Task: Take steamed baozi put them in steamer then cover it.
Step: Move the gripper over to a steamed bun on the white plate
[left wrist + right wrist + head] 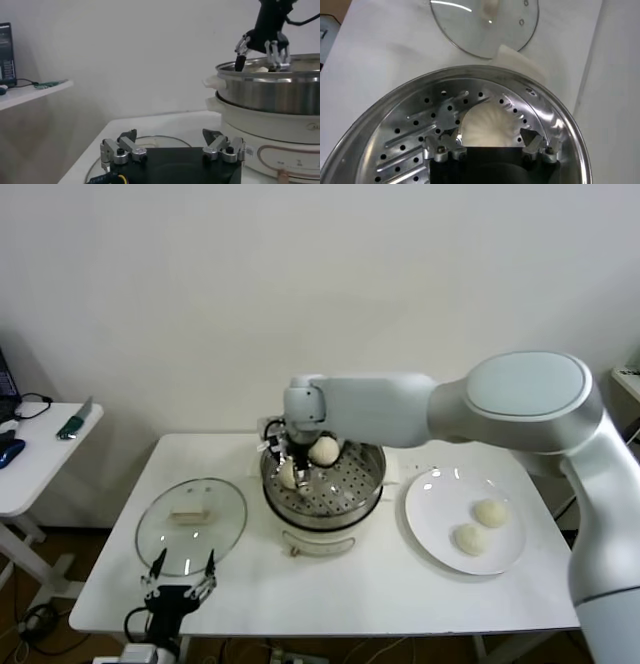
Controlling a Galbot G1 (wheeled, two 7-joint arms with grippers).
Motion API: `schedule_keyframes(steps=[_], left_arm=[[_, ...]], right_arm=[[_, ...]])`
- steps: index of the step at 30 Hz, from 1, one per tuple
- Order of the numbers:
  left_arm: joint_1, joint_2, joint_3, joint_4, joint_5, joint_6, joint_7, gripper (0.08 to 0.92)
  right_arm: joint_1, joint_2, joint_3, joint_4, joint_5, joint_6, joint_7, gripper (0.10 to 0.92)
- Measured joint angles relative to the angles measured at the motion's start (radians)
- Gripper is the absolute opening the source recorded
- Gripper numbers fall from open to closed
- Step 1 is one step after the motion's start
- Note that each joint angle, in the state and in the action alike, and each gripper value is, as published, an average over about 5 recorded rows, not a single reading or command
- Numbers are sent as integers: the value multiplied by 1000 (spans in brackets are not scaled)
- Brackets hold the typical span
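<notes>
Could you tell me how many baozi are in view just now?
4. Two baozi lie on the white plate. Two more sit in the steamer, one between the open jaws of the right gripper. None seems hidden.

We're seeing two off-white baozi (324, 450) sitting in the shiny perforated steamer (355, 484), two more (490, 512) right of it, the glass cover (190, 524) lying flat left.
</notes>
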Motion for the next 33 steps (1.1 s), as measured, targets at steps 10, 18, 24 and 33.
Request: schedule_keyframes(steps=[10,18,24,33], left_arm=[[1,1,-2,-2,0,2,0,823],[-3,6,-2,6,0,0,-1,823],[-1,2,-3,5,1,0,0,823],[13,-8,-7,-4,7,-2,0,823]], right_arm=[[157,-202,-55,148,31,62,-89,823],[229,-444,-121,276,-19,119,-162,823],[224,-610,-147,318,-114,148,-184,823],[134,-774,-118,323,-268,160,-188,823]])
